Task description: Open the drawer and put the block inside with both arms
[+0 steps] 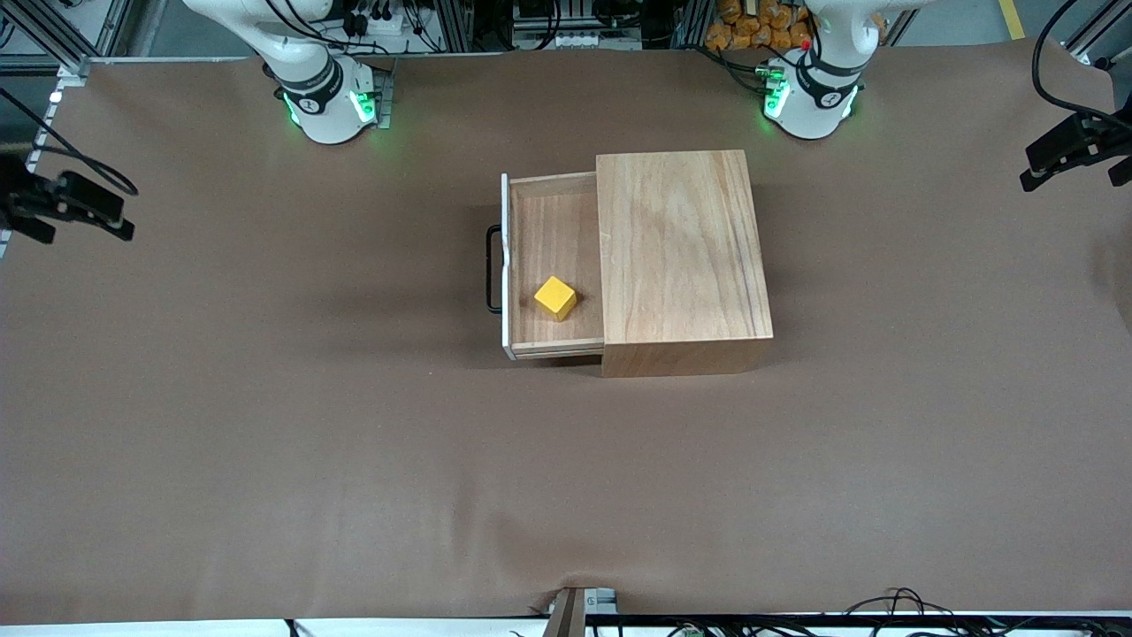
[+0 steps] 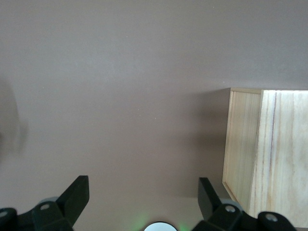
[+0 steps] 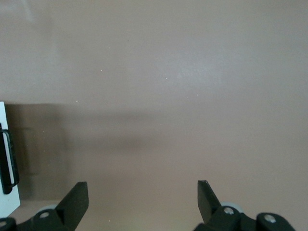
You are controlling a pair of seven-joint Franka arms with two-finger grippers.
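Note:
The wooden cabinet (image 1: 681,248) stands mid-table with its drawer (image 1: 553,230) pulled out toward the right arm's end, its black loop handle (image 1: 491,268) on the white-edged front. The yellow block (image 1: 555,297) lies inside the drawer, near its front-camera side. Both arms are stretched out to the sides, the right arm (image 1: 323,93) and the left arm (image 1: 809,88); their hands are at the side edges of the front view. My left gripper (image 2: 143,190) is open and empty over bare table beside the cabinet (image 2: 269,159). My right gripper (image 3: 143,190) is open and empty over bare table, with the drawer's handle (image 3: 9,163) at the view's edge.
A brown cover (image 1: 354,442) spans the whole table. My black grippers hang at the right arm's end (image 1: 71,208) and the left arm's end (image 1: 1070,146). Cables lie along the table's edge nearest the front camera (image 1: 893,606).

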